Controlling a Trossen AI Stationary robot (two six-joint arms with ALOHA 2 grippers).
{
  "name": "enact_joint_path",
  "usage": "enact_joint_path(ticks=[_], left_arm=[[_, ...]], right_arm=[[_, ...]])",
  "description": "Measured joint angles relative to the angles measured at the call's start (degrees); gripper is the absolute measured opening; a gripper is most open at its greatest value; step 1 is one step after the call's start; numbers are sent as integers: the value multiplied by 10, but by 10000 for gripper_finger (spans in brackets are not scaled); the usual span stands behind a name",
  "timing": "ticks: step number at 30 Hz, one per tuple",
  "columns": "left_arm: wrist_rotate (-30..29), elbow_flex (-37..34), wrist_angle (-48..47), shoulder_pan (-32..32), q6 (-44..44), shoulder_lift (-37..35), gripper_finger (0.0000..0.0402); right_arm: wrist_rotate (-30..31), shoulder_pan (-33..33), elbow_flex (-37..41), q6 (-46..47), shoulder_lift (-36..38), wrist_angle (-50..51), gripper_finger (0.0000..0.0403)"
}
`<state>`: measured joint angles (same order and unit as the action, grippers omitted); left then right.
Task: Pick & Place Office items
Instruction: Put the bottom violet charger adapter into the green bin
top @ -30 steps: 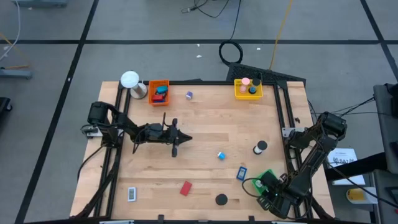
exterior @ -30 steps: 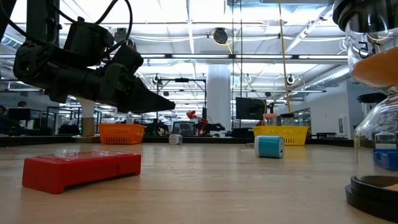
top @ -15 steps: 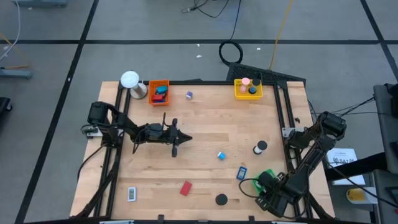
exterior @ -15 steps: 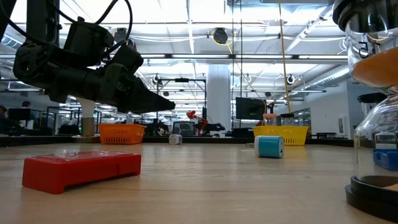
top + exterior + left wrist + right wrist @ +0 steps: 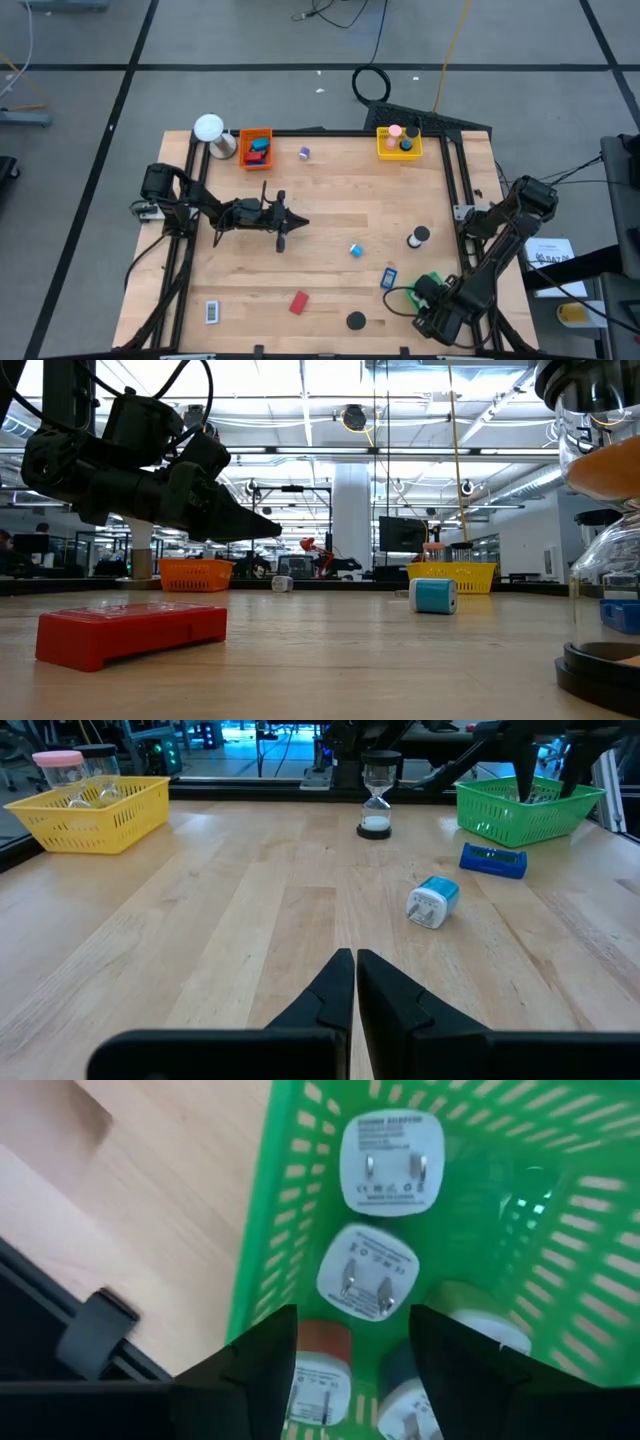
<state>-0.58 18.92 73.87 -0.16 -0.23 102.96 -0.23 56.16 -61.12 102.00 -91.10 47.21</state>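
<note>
My right gripper [image 5: 350,1380] hangs open, pointing down, over the green basket [image 5: 428,287] at the near right. Several white plug adapters [image 5: 366,1272] lie on the basket's floor below its fingers. Loose on the table lie a blue-and-white plug [image 5: 356,250], a blue rectangle [image 5: 388,278], a red rectangle [image 5: 298,302], an hourglass, a black-and-white rectangle [image 5: 211,312] and a purple-and-white plug [image 5: 304,152]. My left gripper [image 5: 354,965] waits shut at the table's left, a little above the wood.
An orange tray [image 5: 256,147] and a yellow tray [image 5: 399,142] with items stand along the far edge. A white ball-topped object [image 5: 209,130] is at the far left corner. Another hourglass [image 5: 418,237] stands just beyond the green basket. Black frame rails run along both table sides.
</note>
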Motion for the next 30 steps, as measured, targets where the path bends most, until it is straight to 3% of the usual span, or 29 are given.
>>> enact_joint_path(ticks=[9, 17, 22, 30], left_arm=[[0, 0, -2, 0, 0, 0, 21], [0, 0, -3, 0, 0, 0, 21], [0, 0, -4, 0, 0, 0, 21], [0, 0, -4, 0, 0, 0, 21]], right_arm=[[25, -18, 0, -47, 36, 42, 158], [32, -38, 9, -87, 36, 35, 67], [1, -40, 41, -104, 36, -3, 11], [-17, -39, 53, -126, 36, -55, 10]])
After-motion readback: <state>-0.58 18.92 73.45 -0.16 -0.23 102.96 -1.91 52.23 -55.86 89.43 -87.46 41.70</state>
